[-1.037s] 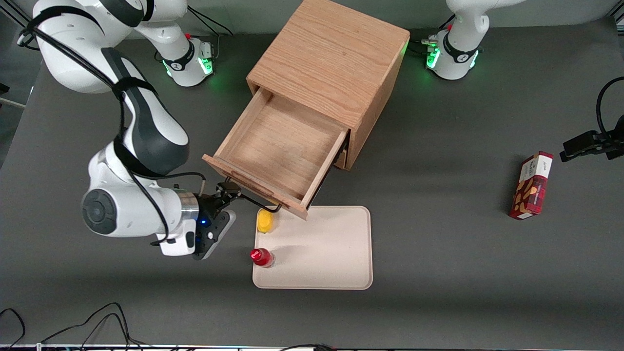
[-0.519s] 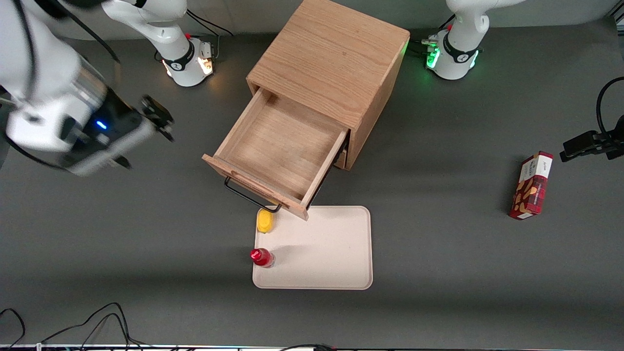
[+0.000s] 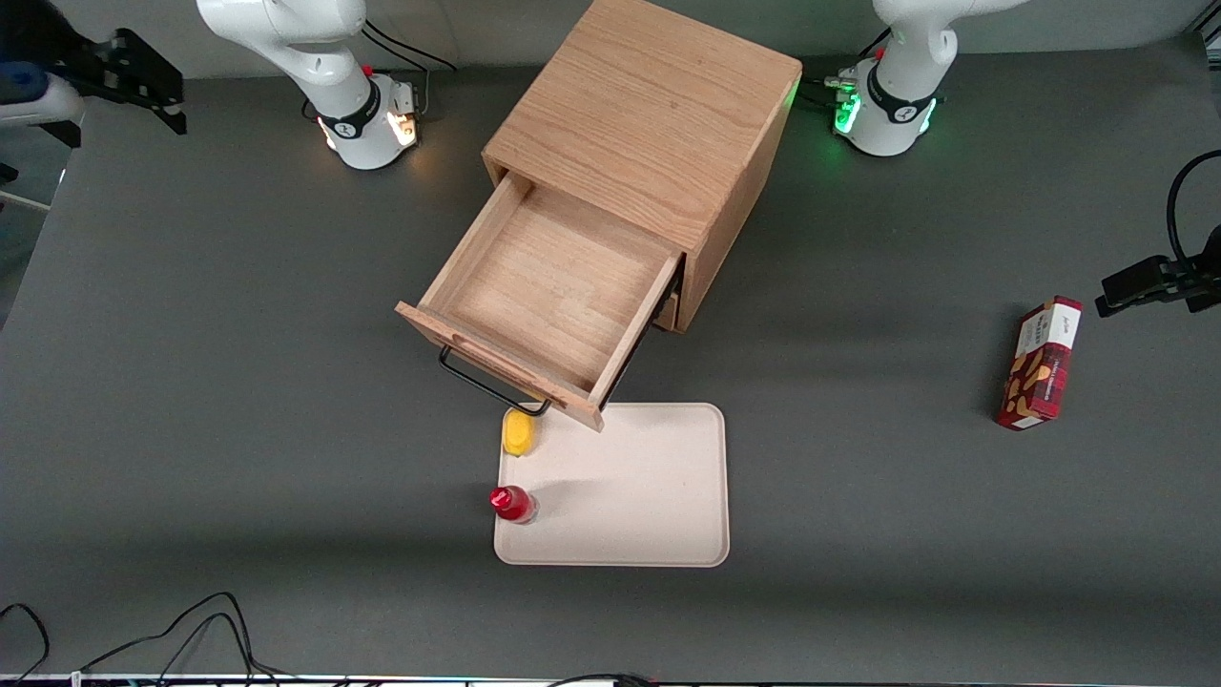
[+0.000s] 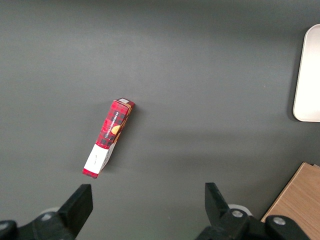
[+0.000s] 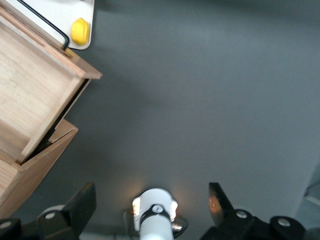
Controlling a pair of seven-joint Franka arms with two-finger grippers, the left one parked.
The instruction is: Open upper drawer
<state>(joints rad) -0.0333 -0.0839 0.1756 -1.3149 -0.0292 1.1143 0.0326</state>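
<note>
Nothing seems left to do: the upper drawer (image 3: 548, 310) stands pulled well out of the cabinet (image 3: 649, 124), its black handle (image 3: 486, 382) untouched, well apart from the gripper (image 3: 143, 81), whose spread fingers (image 3: 162, 95) hold nothing.

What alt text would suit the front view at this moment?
The upper drawer of the oak cabinet stands pulled out and empty, while the claw is open, high above the working arm's end of the table, holding nothing. A beige tray lies nearer the camera.
</note>
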